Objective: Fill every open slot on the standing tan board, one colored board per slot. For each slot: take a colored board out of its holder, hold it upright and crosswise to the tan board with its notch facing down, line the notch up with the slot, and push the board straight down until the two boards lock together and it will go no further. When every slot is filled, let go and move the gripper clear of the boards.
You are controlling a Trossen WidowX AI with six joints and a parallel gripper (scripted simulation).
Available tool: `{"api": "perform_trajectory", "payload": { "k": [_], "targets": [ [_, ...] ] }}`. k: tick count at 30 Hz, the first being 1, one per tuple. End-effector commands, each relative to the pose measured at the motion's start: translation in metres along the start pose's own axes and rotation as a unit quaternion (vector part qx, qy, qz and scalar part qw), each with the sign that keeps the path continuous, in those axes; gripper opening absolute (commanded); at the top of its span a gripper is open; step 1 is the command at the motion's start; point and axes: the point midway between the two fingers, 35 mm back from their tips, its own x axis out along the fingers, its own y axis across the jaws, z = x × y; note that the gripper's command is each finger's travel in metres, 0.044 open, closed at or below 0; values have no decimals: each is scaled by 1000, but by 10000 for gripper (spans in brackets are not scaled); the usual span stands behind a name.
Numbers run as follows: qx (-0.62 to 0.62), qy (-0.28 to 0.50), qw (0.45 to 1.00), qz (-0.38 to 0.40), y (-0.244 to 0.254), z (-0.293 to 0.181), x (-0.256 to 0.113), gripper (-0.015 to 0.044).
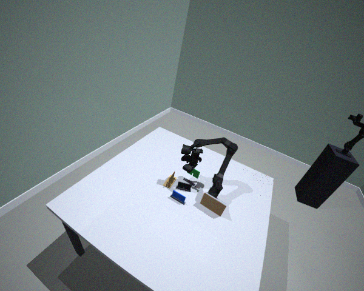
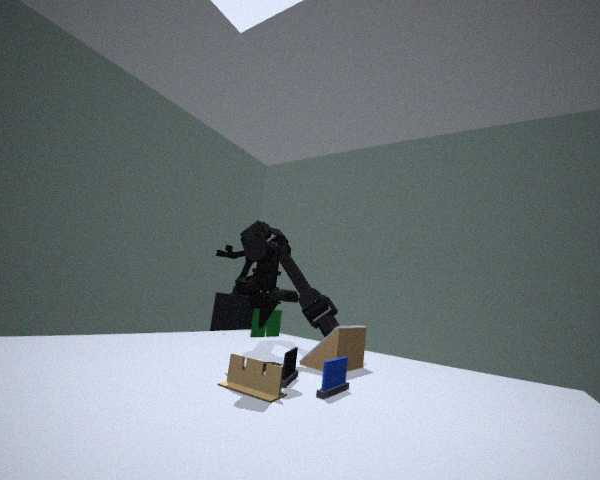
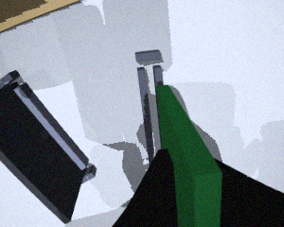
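Note:
My gripper (image 1: 190, 170) (image 2: 261, 319) (image 3: 174, 157) is shut on the green board (image 1: 195, 173) (image 2: 274, 322) (image 3: 168, 111). The board hangs upright above the table, its notch facing down, clear of its empty holder (image 3: 149, 57). The tan board (image 1: 170, 180) (image 2: 253, 377) (image 3: 54, 5) stands on its base, with two open slots in its top edge in the exterior view. The black board (image 1: 184, 186) (image 2: 289, 362) (image 3: 38, 151) stands in its holder between the tan and blue boards. The blue board (image 1: 178, 196) (image 2: 335, 373) stands in its holder.
A brown wedge-shaped block (image 1: 213, 204) (image 2: 353, 347) stands near the arm's base, beyond the blue board. A black pedestal (image 1: 326, 175) with a second dark arm (image 1: 361, 134) stands off the table. In the wrist view, the black board is left of the empty holder.

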Motion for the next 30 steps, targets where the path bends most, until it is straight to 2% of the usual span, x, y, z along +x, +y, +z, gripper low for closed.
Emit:
{"api": "perform_trajectory", "payload": {
  "k": [1, 30],
  "targets": [
    [1, -2, 1000, 2, 1, 1, -11, 0],
    [-23, -9, 1000, 4, 29, 58, -19, 0]
  ]
}}
